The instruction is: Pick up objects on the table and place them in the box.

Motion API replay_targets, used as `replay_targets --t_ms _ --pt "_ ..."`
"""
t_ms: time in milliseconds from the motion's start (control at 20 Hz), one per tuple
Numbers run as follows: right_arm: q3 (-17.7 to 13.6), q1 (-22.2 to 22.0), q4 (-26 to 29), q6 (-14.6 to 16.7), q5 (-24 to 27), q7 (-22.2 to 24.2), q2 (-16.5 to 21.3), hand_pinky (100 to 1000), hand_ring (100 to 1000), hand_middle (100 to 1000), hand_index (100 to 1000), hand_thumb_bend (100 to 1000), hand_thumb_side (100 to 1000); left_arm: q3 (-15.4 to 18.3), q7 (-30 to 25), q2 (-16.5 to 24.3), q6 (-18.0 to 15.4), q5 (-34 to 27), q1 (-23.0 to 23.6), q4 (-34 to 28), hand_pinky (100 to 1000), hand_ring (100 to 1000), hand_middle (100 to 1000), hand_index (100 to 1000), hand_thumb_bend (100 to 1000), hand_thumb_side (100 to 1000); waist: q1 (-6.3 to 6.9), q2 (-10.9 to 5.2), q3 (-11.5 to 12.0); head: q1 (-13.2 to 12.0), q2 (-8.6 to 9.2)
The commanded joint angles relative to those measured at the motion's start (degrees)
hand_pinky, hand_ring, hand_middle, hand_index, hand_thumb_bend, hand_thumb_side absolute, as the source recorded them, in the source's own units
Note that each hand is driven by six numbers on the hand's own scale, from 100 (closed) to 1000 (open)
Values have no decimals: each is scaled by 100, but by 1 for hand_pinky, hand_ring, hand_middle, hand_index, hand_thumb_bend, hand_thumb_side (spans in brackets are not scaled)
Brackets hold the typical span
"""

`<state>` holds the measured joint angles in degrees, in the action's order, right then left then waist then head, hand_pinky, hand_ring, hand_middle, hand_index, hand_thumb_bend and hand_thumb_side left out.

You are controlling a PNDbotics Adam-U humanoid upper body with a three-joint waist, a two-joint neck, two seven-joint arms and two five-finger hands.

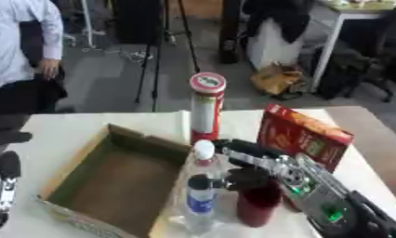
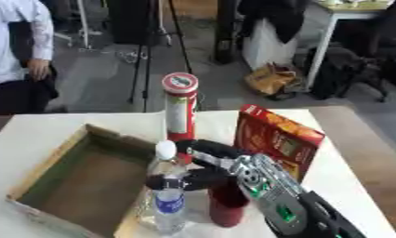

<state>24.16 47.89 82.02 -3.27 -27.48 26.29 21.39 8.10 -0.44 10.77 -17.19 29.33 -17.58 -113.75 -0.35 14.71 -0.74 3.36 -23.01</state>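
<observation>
1. Across the lower part of both views lies the pale desk [image 1: 71, 125], which carries every task thing.
2. On its left side sits the open cardboard box [image 1: 120, 186], brown inside, its near corner running toward the bottom edge; nothing shows in it.
3. Next in size comes the robot's right arm [image 1: 331, 209], reaching in from the lower right corner, black with silver joints and small green lights.
4. Right of centre stands the red carton [image 1: 303, 135], upright on the desk and tilted a little, just behind that arm.
5. Behind the box's far right corner stands the tall red tube [image 1: 206, 109] with a red-and-white lid, upright.
6. Beside the box's right wall stands the clear plastic bottle [image 2: 166, 195] (white cap, blue label), upright.
7. Just right of the bottle stands the dark red cup [image 1: 258, 204], upright and close to it.
8. At the bottle's upper part is the right hand [image 1: 242, 179]: its dark fingers are curled round the bottle, above the cup's rim.
9. At the left edge, low down, part of the left hand [image 1: 6, 179] shows (I cannot tell how its fingers are set).
</observation>
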Motion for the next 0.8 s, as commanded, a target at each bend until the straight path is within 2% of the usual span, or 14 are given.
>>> replay_targets --t_ms 50,550,600,650,700,750,800 --pt "-56 109 9 19 -54 -70 58 980 968 889 926 722 962 -3 -39 43 -5 -31 -42 -84 841 818 787 751 100 830 13 -83 -8 27 52" --pt "-45 -3 168 28 73 -64 249 932 908 823 882 718 914 6 -102 47 -8 -41 -37 -84 840 815 788 752 100 827 6 -72 -13 39 44" --pt "-41 -4 166 30 77 -50 251 887 885 817 878 706 924 7 -105 48 -9 -42 -37 -84 840 815 788 752 100 824 4 -71 -14 41 43" --pt "-38 -4 161 32 81 -38 253 887 885 817 878 706 924 7 -108 49 -10 -44 -37 -84 840 815 788 752 100 824 3 -71 -15 41 41" --pt "-38 -4 158 35 85 -32 254 817 865 812 875 703 918 7 -113 49 -10 -45 -36 -84 839 815 788 752 100 823 3 -70 -15 43 41" --pt "-39 -5 156 37 88 -29 254 799 861 812 874 703 915 7 -117 49 -10 -46 -35 -84 839 815 788 752 100 823 2 -70 -16 45 41" --pt "-39 -5 154 40 91 -26 254 714 836 807 873 699 902 9 -122 49 -8 -47 -33 -84 839 815 789 752 100 822 2 -69 -16 47 45"
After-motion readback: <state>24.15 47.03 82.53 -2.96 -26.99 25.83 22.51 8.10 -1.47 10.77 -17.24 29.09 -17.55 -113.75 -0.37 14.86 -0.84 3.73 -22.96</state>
